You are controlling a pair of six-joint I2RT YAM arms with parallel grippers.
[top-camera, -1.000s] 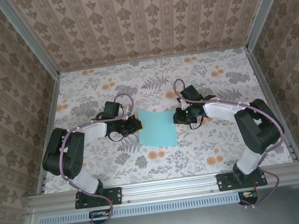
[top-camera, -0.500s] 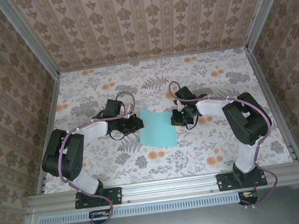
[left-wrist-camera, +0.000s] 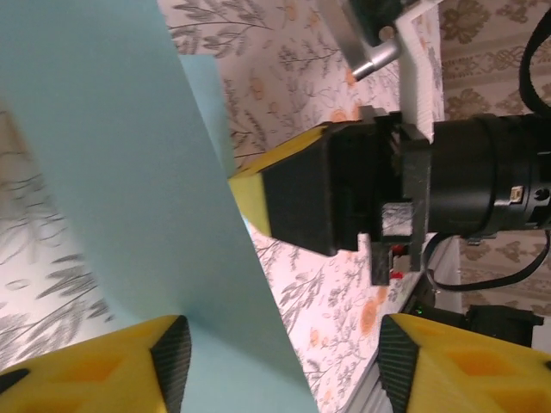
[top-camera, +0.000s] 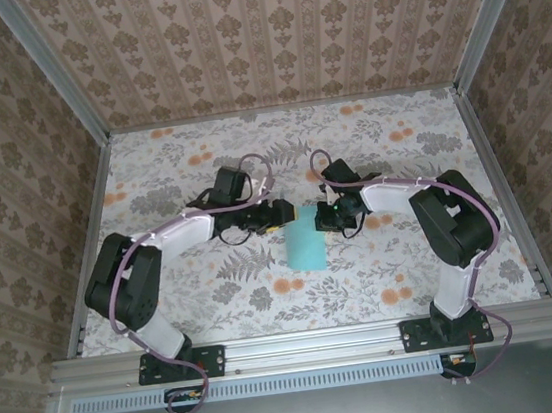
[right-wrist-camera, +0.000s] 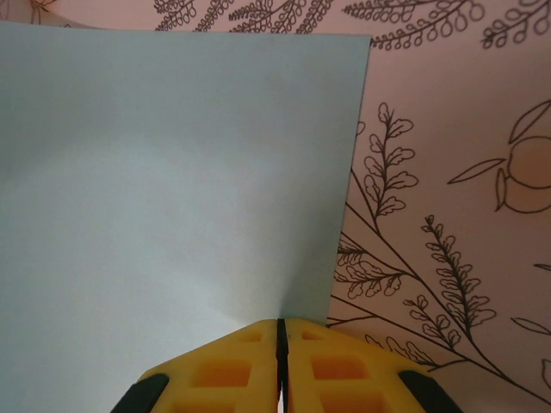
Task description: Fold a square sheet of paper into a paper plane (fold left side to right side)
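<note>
- Floral-printed table (top-camera: 389,142), with wallpapered walls on three sides.
- Left gripper (top-camera: 279,214) reaches in from the left, its yellow fingers (left-wrist-camera: 164,366) spread wide. The square sheet of paper (top-camera: 308,245) rises loose between them.
- The sheet sits mid-table, between both grippers.
- Right gripper (top-camera: 330,218) has its fingers (right-wrist-camera: 327,361) pressed together, pressing down on the sheet just inside its right edge, just beside the left gripper.

Top cam's evenly lit with soft diffuse light, just faint shadows on the table (top-camera: 369,145), decently sharp. On the left wrist cam the paper (left-wrist-camera: 112,172) is mushy up close. On the right wrist cam the right fingers (right-wrist-camera: 224,374) are blurry, and the paper's shaded unevenly.
</note>
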